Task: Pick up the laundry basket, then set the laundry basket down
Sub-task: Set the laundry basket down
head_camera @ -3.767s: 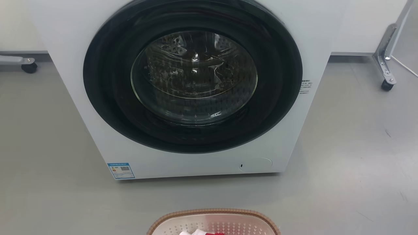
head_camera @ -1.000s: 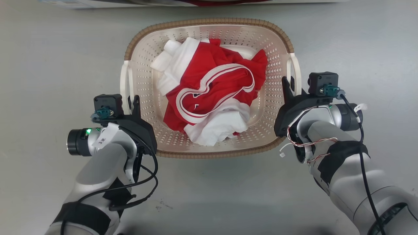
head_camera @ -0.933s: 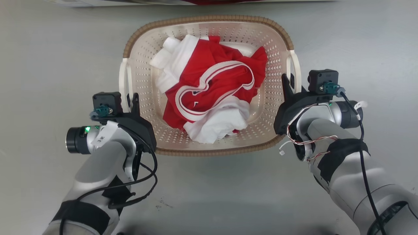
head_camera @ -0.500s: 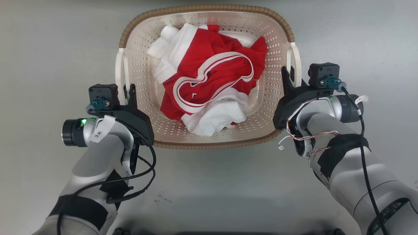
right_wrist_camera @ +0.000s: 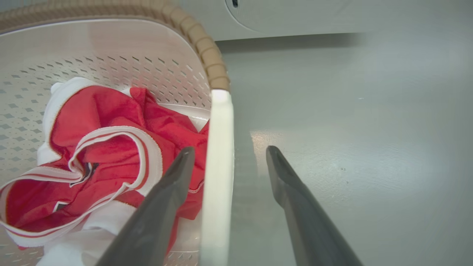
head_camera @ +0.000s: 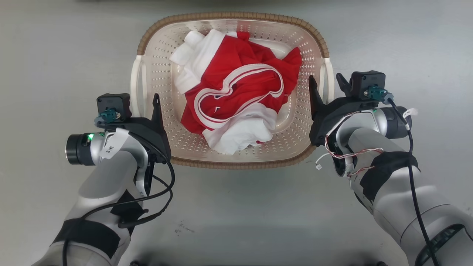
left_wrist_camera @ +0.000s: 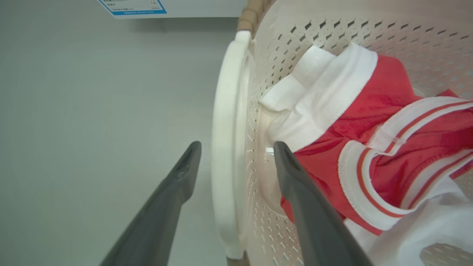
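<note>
Fingers (left_wrist_camera: 184, 173) have spread astride both laundry basket (head_camera: 229, 15) handles (left_wrist_camera: 223, 147)

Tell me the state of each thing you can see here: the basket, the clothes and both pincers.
laundry basket: upright on the floor, loaded, gripped by neither pincer.
red and white clothes: crumpled in a heap inside the basket.
left pincer: open, fingers astride the left handle.
right pincer: open, fingers astride the right handle.
</note>
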Controlling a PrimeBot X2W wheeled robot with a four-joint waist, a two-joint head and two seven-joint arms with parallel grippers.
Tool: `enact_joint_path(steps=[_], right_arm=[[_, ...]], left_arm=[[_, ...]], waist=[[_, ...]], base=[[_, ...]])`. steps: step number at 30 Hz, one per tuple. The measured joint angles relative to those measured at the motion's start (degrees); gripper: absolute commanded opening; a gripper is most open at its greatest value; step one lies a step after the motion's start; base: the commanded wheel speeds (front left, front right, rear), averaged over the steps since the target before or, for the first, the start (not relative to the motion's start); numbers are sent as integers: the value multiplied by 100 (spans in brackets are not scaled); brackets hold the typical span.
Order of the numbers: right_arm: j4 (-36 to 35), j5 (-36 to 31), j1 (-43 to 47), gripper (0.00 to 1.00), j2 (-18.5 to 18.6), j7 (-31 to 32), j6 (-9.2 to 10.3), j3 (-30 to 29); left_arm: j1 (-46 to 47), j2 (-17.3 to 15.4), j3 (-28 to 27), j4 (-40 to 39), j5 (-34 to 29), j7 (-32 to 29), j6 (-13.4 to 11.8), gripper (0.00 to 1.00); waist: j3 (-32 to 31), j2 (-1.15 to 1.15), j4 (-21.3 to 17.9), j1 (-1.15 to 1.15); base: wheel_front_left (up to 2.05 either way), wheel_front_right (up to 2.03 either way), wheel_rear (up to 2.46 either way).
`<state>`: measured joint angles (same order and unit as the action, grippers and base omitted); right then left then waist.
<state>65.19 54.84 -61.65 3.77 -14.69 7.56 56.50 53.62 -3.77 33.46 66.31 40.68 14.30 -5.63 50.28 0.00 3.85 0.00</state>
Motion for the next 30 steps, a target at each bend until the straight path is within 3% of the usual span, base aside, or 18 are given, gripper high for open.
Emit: enact_joint_path(steps=[14, 30], right_arm=[[54, -49, 149, 100, -1, 0, 0, -131], [-46, -52, 819, 100, -4, 0, -1, -380]], left_arm=[[-170, -18, -103, 56, 0, 1, 0, 100], [-830, -18, -271, -169, -102, 1, 10, 100]], waist=[[-460, 0, -31, 0], [-1562, 0, -59, -1]], base=[[0, 0, 0], [0, 0, 0]])
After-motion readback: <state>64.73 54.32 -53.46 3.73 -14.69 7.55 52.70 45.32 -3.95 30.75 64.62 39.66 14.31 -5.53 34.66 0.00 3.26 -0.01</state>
